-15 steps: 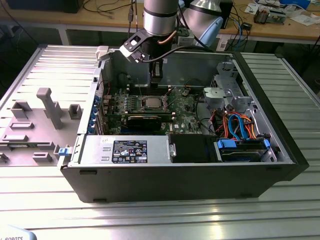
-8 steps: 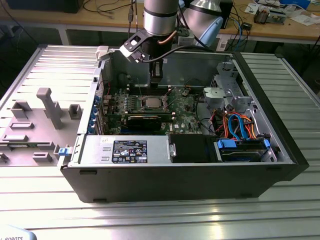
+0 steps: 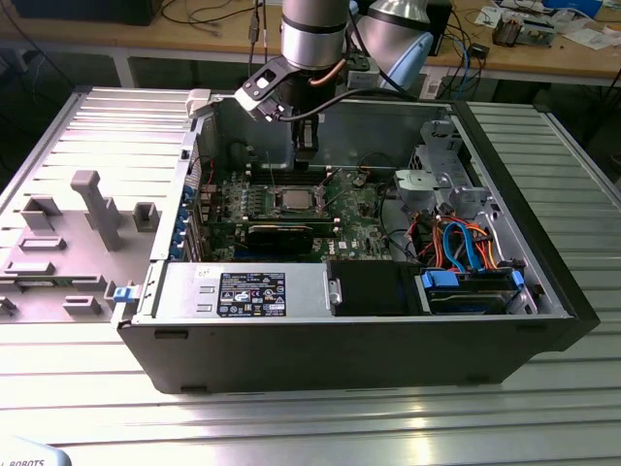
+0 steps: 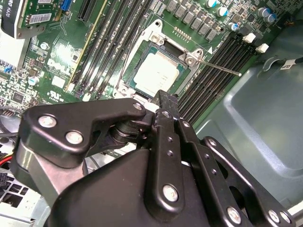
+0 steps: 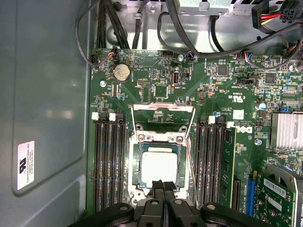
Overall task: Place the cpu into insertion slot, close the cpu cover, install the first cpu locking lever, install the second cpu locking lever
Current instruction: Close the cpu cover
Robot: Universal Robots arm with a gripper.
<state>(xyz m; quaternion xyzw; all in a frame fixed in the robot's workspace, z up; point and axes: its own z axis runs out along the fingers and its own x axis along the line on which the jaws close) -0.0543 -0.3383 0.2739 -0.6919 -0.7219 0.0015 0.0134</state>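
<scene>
Inside the open computer case (image 3: 340, 349), which lay on a ribbed metal table (image 3: 291, 417), the gripper (image 3: 307, 163) hung from the arm directly above the green motherboard (image 3: 359, 209).

1. Gripper (image 5: 163, 185) (image 4: 165, 100): in both wrist views its 2 black fingers (image 5: 157, 187) were pressed together at the tips. No gap showed between them and they carried nothing. The tips stood over 1 edge of the cpu (image 5: 160, 169). Whether they touched it could not be told.

2. Cpu (image 4: 154, 73) (image 3: 296, 201): it lay flat in the insertion slot (image 5: 136, 193), dull silver top facing up and square to the slot's metal rim.

3. Cpu cover (image 5: 163, 107): in the first wrist view the thin silver frame stood open, tilted back from the slot's edge on the side away from the fingertips. It did not lie over the chip, and green board showed through its cut-out.

4. Locking lever (image 4: 220, 66): in the second wrist view 1 thin metal rod projected from a corner of the slot, out over the black memory slots (image 5: 110, 165).

5. Surroundings: memory slots flanked the insertion slot on 2 sides. A coin battery (image 5: 121, 72) sat on the board near the chassis wall. Blue and orange cables (image 3: 466, 243) ran at the exterior view's right, and a grey fixture (image 3: 97, 209) stood on the table at the exterior view's left, beside the case
</scene>
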